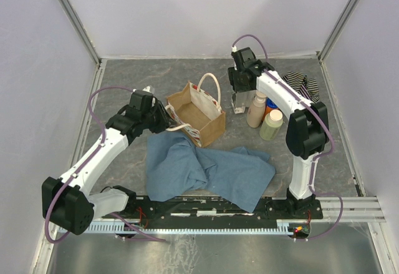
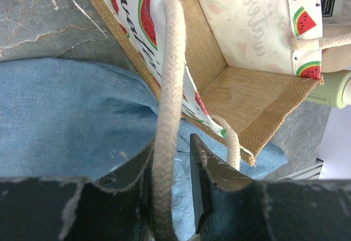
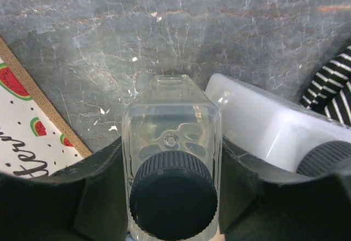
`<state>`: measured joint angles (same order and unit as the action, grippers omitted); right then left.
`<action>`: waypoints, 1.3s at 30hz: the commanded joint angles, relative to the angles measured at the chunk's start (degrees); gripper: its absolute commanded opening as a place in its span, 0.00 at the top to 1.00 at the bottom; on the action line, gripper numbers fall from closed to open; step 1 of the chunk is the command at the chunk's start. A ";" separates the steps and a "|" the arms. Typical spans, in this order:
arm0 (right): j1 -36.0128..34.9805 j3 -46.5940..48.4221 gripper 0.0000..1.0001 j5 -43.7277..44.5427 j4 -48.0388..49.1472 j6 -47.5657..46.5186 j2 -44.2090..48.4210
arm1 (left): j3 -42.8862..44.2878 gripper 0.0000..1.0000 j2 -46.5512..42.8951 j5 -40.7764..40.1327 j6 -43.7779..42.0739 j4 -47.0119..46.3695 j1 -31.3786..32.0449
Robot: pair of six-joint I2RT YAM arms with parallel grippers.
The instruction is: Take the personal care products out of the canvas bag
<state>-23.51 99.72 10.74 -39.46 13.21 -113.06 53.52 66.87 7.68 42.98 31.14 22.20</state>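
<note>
Nearest the arm bases: rumpled, soft blue-grey cloth point(image 1: 206, 171) on the grey veined worktop point(image 1: 137, 80). Just beyond, at mid-worktop: boxy canvas bag point(image 1: 198, 115) of coarse tan weave, white watermelon-print lining, mouth open upward, far handle loop standing up. At its near rim: left jaws almost closed, pinching the twisted cream rope handle point(image 2: 167, 115), rope running lengthwise between them. Right of the bag: right jaws clamped on the flat sides of the clear square bottle point(image 3: 171, 142), ribbed round dark cap point(image 3: 173, 194) uppermost, long axis vertical. Beside it, upright and outside the bag: pale yellow-green bottle point(image 1: 271, 125) with cream cap, tan pump bottle point(image 1: 255, 110), orange bottle with blue cap point(image 1: 269, 107). Farthest right: crumpled black-and-white striped cloth point(image 1: 305, 85).
</note>
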 commanded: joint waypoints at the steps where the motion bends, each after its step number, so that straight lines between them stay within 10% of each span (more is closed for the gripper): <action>1: 0.25 1.03 0.28 2.03 7.53 0.67 2.79 | 0.08 0.63 -0.45 1.14 1.51 -2.35 -0.22; 28: -2.64 4.10 0.14 -8.12 -2.88 1.29 26.20 | 10.33 0.23 -11.60 -10.55 -9.74 -5.20 -0.22; 33: -0.38 1.22 0.11 -4.66 -6.48 1.55 30.75 | 23.45 0.13 -5.98 -27.75 -15.39 5.14 -1.81; 39: 4.34 -3.15 0.00 -7.38 -7.29 3.22 33.99 | 32.73 0.03 8.42 -20.45 -23.74 9.53 -12.86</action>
<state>-21.91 99.39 4.23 -46.59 14.72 -82.15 83.35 66.57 -12.36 28.01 35.27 15.55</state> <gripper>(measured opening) 0.986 0.956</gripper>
